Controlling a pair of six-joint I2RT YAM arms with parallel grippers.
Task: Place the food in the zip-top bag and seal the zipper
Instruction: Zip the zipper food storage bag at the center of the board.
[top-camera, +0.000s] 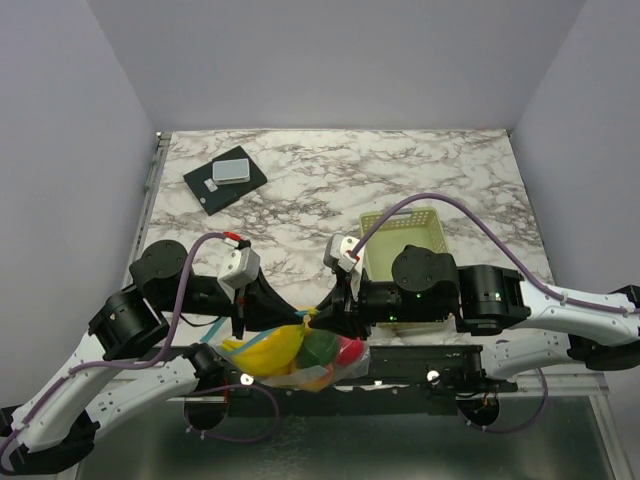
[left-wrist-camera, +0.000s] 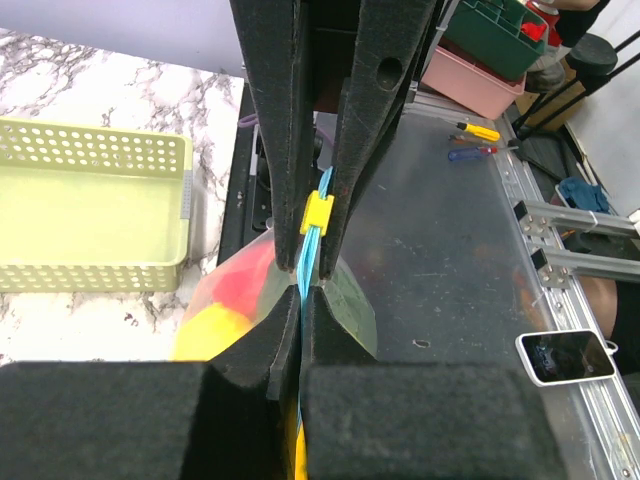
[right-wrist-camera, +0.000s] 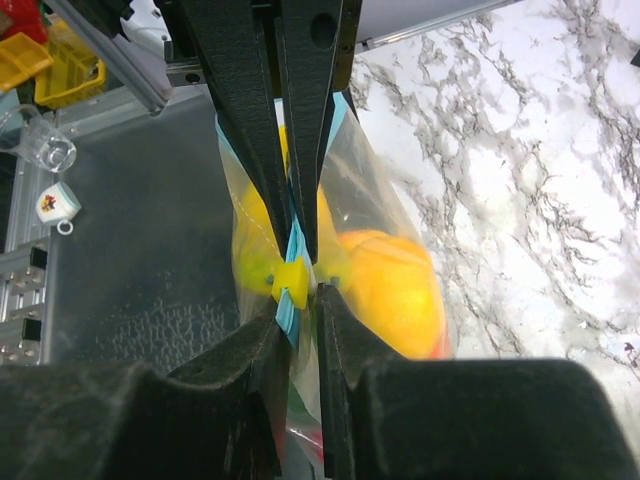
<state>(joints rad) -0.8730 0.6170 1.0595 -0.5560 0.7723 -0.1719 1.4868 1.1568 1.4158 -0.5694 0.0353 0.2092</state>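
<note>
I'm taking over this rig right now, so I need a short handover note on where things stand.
The left end effector is shut on the zipper; the right end effector is shut on it at the yellow slider.
Done: the food is inside the zip-top bag, held at the table's near edge.
Left: finish sealing; how far it is zipped cannot be told.

The top external camera looks steeply down from above and behind the arm bases, far enough to take in the whole worktop (top-camera: 330, 190). Each wrist camera looks out along its own fingers at close range, with the left fingers (left-wrist-camera: 200, 420) and the right fingers (right-wrist-camera: 200, 420) filling the lower frame. All three views share the zip-top bag (top-camera: 300, 365) and its zipper (left-wrist-camera: 307, 260). Each wrist view faces the other arm's fingers.
</note>
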